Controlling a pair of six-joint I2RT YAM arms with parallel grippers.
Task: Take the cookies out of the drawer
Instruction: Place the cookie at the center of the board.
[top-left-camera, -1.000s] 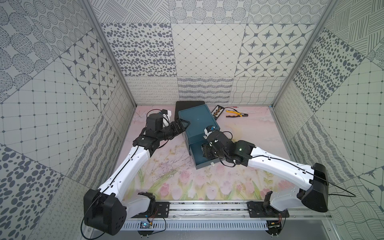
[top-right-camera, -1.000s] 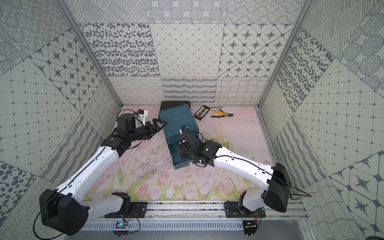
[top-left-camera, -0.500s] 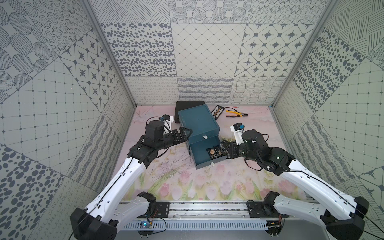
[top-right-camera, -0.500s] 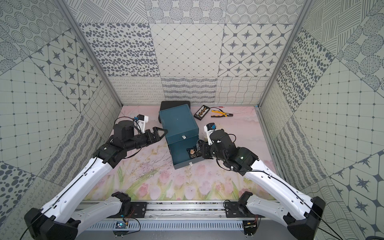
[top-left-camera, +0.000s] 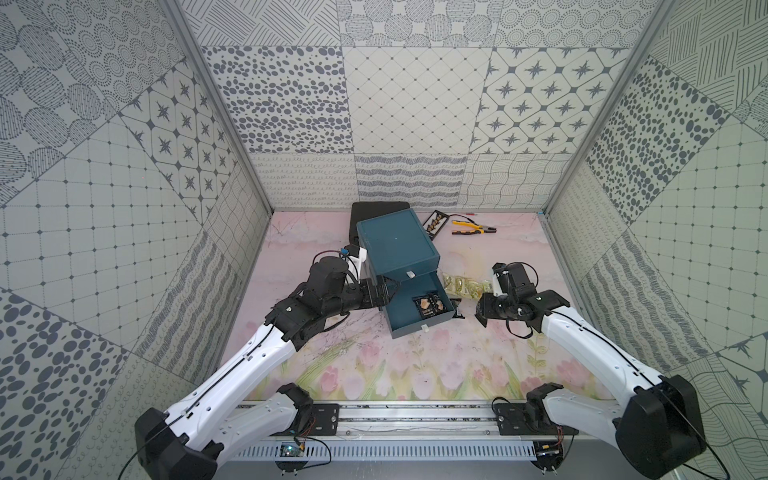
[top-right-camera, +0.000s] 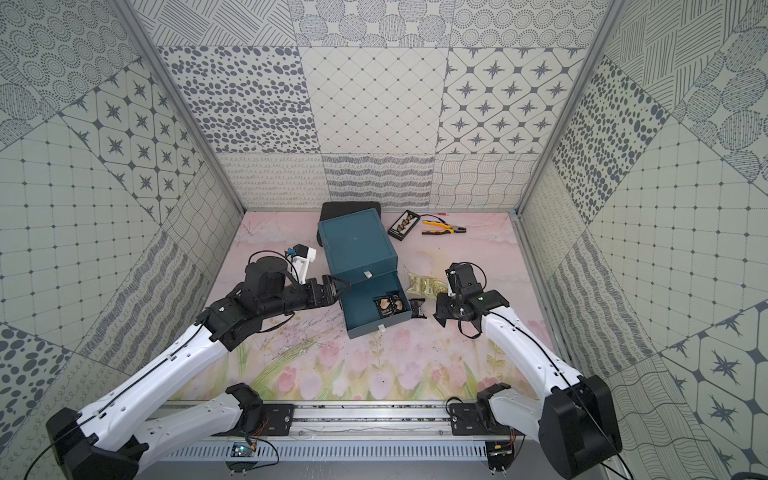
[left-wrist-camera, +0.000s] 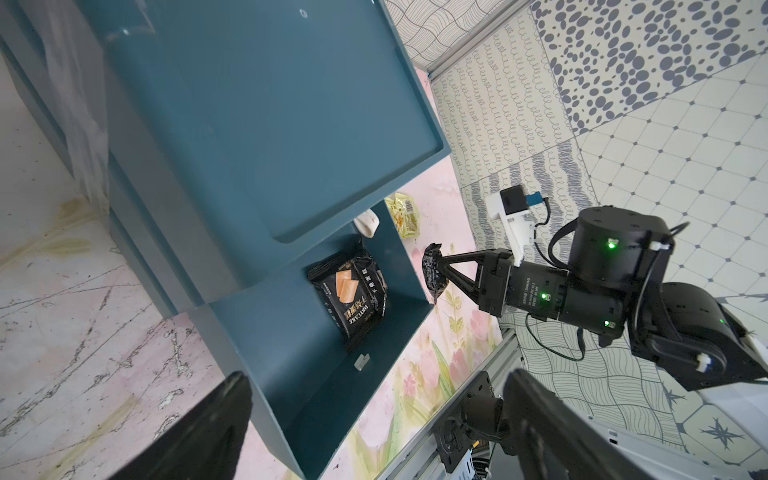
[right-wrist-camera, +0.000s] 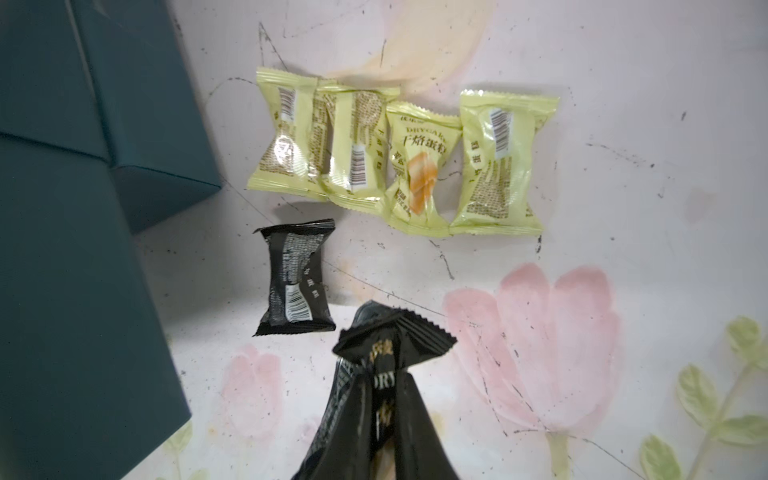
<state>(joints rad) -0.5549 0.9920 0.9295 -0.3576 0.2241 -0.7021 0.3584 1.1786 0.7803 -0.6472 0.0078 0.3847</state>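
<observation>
The teal drawer (top-left-camera: 415, 326) stands pulled out from its teal cabinet (top-left-camera: 395, 245). Black cookies (top-left-camera: 430, 307) (top-right-camera: 388, 307) (left-wrist-camera: 353, 291) lie inside it. My right gripper (right-wrist-camera: 386, 374) (left-wrist-camera: 440, 270) is shut on one black cookie packet (right-wrist-camera: 390, 353), held above the table just right of the drawer. Below it on the table lie another black packet (right-wrist-camera: 295, 278) and a row of several pale yellow-green cookies (right-wrist-camera: 395, 153) (top-left-camera: 463, 286) (top-right-camera: 426, 284). My left gripper (top-left-camera: 388, 291) (left-wrist-camera: 380, 436) is open at the drawer's left side, holding nothing.
A slim black tray of brown pieces (top-left-camera: 435, 221) and yellow-handled pliers (top-left-camera: 471, 227) lie at the back right. A black box (top-left-camera: 376, 208) sits behind the cabinet. Patterned walls close in the table on three sides.
My right gripper has drawn back out of the drawer and moved right with a black packet in it. The left arm has shifted nearer along the cabinet's left side to the drawer.
</observation>
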